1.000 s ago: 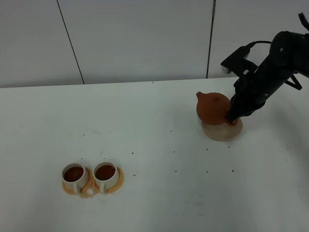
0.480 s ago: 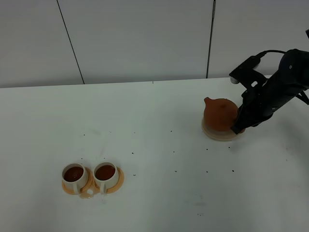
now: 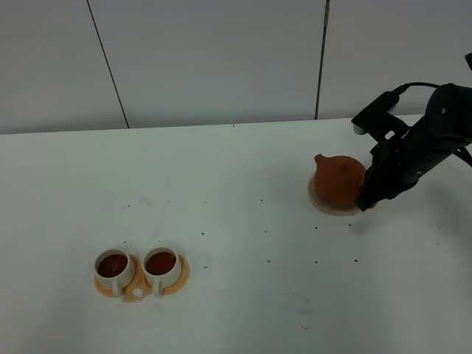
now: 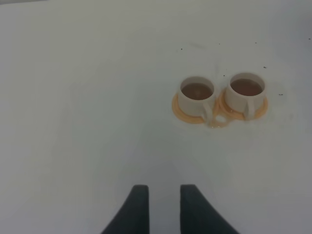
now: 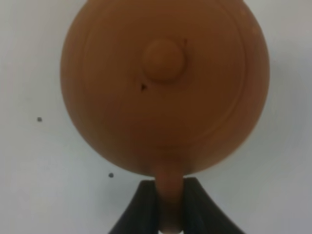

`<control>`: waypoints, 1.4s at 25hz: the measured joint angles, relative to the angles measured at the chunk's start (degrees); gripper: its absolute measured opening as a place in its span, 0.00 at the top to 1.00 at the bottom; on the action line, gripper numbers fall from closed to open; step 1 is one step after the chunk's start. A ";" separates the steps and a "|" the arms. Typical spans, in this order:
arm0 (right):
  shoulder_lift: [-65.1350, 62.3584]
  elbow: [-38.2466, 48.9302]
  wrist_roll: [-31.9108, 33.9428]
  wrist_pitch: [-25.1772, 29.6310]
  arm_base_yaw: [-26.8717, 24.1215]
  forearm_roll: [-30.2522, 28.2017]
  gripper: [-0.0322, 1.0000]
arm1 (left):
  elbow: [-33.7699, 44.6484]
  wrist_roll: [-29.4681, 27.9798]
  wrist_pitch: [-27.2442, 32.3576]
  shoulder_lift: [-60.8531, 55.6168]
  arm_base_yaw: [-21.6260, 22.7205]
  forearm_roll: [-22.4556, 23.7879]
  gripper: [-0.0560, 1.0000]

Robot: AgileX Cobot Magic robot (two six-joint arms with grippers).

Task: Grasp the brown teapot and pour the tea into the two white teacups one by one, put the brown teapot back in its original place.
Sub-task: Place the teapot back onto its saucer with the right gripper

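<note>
From the high camera, the white table [image 3: 236, 221] carries the brown teapot [image 3: 338, 180] near its far right corner, seated on the beige coaster [image 3: 324, 204], spout toward the left. The right gripper [image 3: 366, 199] meets the pot's right side at the handle, the black arm slanting up toward the table's right edge. The two white teacups [image 3: 137, 267] stand side by side on orange saucers near the front left, both filled with dark tea, a small orange piece with a pale round hole joining the saucers at the front. Wide bare tabletop lies between cups and pot, flecked with dark specks.

In the left wrist view, the left gripper [image 4: 160, 207] hangs with a clear gap between its dark fingers and nothing between them; the teacups [image 4: 222, 95] sit well ahead of it, open surface all around.

In the right wrist view, the right gripper [image 5: 170, 207] is clamped on the handle of the teapot [image 5: 165, 83], seen from above with its lid knob centred; the coaster is hidden beneath it.
</note>
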 joint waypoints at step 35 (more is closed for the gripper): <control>1.13 0.24 -1.57 -1.88 0.00 0.32 0.88 | 0.00 0.08 0.00 0.00 0.00 0.00 0.73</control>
